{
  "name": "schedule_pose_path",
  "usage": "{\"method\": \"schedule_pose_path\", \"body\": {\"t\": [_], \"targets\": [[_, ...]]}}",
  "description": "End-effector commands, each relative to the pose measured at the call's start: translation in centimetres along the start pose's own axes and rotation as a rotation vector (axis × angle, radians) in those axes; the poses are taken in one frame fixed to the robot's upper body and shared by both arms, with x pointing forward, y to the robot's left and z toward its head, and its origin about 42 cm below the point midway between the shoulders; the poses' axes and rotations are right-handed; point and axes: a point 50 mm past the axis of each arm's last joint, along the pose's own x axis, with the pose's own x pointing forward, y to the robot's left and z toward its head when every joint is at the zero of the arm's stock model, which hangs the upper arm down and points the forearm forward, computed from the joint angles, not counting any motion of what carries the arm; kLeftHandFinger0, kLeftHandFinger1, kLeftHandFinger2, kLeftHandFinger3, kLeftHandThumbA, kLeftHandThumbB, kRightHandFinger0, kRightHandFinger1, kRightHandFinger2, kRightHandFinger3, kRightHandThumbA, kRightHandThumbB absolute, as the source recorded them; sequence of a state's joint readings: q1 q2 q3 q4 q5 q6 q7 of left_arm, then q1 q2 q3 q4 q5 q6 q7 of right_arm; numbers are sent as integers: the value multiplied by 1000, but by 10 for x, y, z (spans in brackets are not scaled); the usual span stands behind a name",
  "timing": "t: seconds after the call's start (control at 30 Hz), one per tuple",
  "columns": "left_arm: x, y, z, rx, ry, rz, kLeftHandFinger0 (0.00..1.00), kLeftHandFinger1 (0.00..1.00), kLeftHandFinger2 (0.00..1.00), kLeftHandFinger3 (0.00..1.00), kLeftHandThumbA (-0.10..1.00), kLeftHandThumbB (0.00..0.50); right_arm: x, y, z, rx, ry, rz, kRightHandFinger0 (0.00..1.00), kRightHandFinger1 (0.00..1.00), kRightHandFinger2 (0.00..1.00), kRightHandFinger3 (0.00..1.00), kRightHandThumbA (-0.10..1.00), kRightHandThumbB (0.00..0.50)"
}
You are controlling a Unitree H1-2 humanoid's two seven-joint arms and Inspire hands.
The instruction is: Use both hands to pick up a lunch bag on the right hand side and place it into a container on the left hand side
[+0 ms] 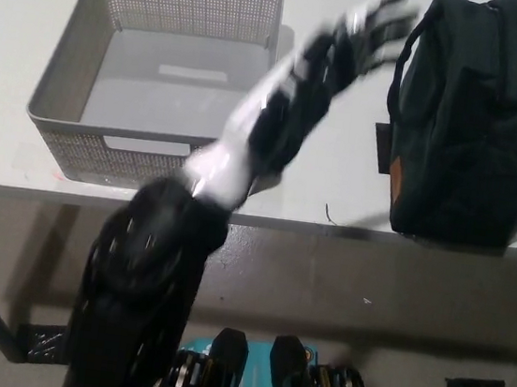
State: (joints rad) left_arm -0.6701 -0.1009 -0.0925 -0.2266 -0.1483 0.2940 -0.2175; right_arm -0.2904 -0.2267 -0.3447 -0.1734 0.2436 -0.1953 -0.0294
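- Dark fabric, soft-sided and zipped along the top, makes up the lunch bag [470, 120], which sits upright at the right end of the white worktop [325, 154], its near side close to the front edge.
- The left hand [368, 32], blurred in motion, reaches across the worktop with its fingers spread apart and nothing in its grasp; its tips lie just beside the bag's upper left corner, and whether they touch it cannot be told.
- The right hand is out of view.
- A grey perforated basket [68, 95], empty inside, stands on the left of the worktop, well apart from the bag, with bare surface between them.
- A thin dark strap [404, 51] loops out from the bag's left side, next to the reaching fingers, and a small tan tag [396, 176] shows low on the same side.
- The bag looks light but yielding: its cloth walls will likely give under pressure and could sag or fold if squeezed at one point only.
- The sounder hold, by this view, is one palm flat against each side of the bag, pressing inward around mid-height, not a pinch on the loose strap, which could let the bag swing.
- Cloth against smooth fingers may slip, so an even squeeze from both sides seems called for before any lift toward the basket.
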Motion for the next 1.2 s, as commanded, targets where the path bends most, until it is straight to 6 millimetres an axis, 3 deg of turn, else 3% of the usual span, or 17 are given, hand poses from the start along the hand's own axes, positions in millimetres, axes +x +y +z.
{"method": "schedule_pose_path", "body": {"t": [0.0, 0.03, 0.13, 0.2, 0.4, 0.47, 0.6, 0.7, 0.8, 0.97, 1.1, 1.17], "targets": [[38, 6, 11, -80, -6, 65, 1000, 1000, 1000, 1000, 1000, 272, 41, -10, 2, 88, -6, -43, 1000, 1000, 1000, 1000, 1000, 205], [56, 10, 12, -95, -13, 89, 1000, 1000, 1000, 1000, 1000, 295, 58, -11, -3, 139, 9, -54, 1000, 1000, 1000, 1000, 1000, 217], [78, 9, 10, -154, -11, 146, 1000, 1000, 1000, 1000, 1000, 335, 79, -9, -7, 180, 30, -67, 1000, 1000, 1000, 1000, 1000, 246], [92, 6, 2, -251, 14, 180, 1000, 1000, 1000, 1000, 1000, 363, 91, -5, -10, 206, 42, -78, 1000, 1000, 1000, 1000, 1000, 230], [121, 4, -18, -347, 74, 234, 1000, 1000, 1000, 1000, 1000, 382, 119, 15, -21, 338, 82, -81, 1000, 1000, 1000, 1000, 1000, 229], [131, 3, -27, -321, 109, 248, 1000, 1000, 1000, 1000, 1000, 372, 128, 20, -28, 376, 110, -97, 1000, 1000, 1000, 1000, 1000, 200], [147, 2, -47, -336, 202, 267, 1000, 1000, 1000, 1000, 1000, 377, 139, 27, -40, 450, 140, -92, 1000, 1000, 1000, 1000, 1000, 187], [152, 1, -63, -322, 261, 269, 1000, 1000, 1000, 1000, 1000, 369, 143, 31, -49, 506, 175, -108, 1000, 1000, 1000, 1000, 1000, 152], [152, 2, -81, -332, 302, 278, 1000, 1000, 1000, 1000, 1000, 365, 145, 38, -57, 557, 203, -120, 1000, 1000, 1000, 1000, 1000, 162], [142, 10, -104, -361, 349, 303, 1000, 1000, 1000, 1000, 1000, 373, 143, 47, -67, 605, 231, -123, 1000, 1000, 1000, 1000, 1000, 134], [136, 21, -111, -281, 356, 318, 1000, 1000, 1000, 1000, 1000, 399, 135, 49, -76, 601, 251, -116, 1000, 1000, 1000, 1000, 1000, 153], [138, 30, -109, -213, 347, 316, 1000, 1000, 1000, 1000, 1000, 398, 133, 51, -79, 601, 261, -105, 1000, 1000, 1000, 1000, 1000, 190]]}}
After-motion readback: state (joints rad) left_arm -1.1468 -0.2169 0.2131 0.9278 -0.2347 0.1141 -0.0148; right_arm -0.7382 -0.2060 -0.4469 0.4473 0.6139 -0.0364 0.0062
